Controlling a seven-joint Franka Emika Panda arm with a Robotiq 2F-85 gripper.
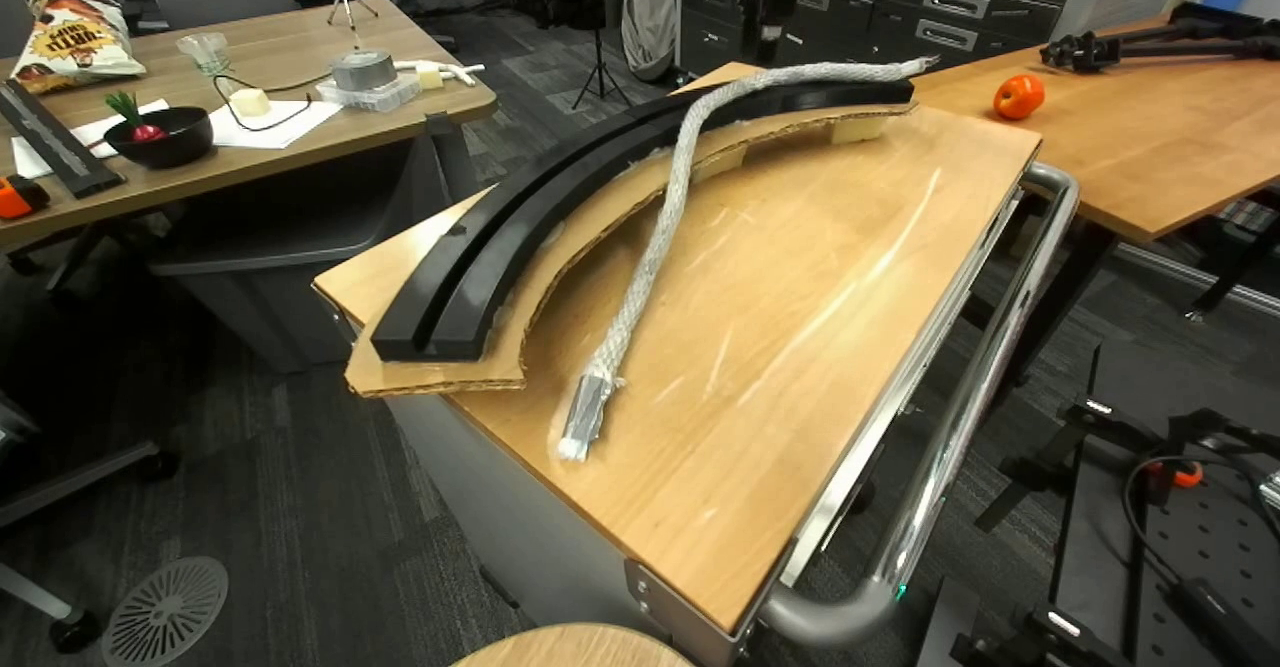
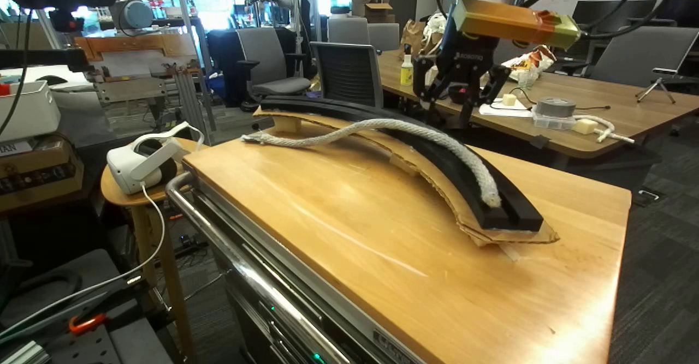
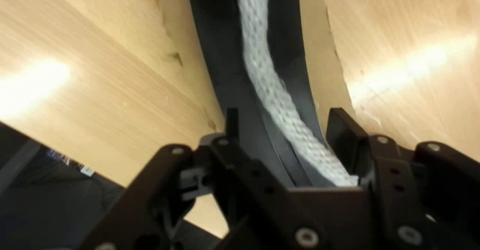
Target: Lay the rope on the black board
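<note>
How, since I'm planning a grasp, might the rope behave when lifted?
The rope will probably sag, as it curves from the black board to the tabletop. Its coarse braid should resist slipping. The grey-wrapped end may bend less, being bound.

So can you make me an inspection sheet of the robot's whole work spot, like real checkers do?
Surface: wooden tabletop with pale streaks.
Rope: the rope lies partly on the black board; its grey-wrapped end is off it.
Board: curved, grooved, sitting on cardboard.
Clutter: chip bag and black bowl on the next table; a tomato-like thing on another table.
Gripper: the gripper is above the board, jaws open, holding nothing.
Cables: white cable hangs from the white headset.
Surroundings: grey chair, drawer cabinet.
</note>
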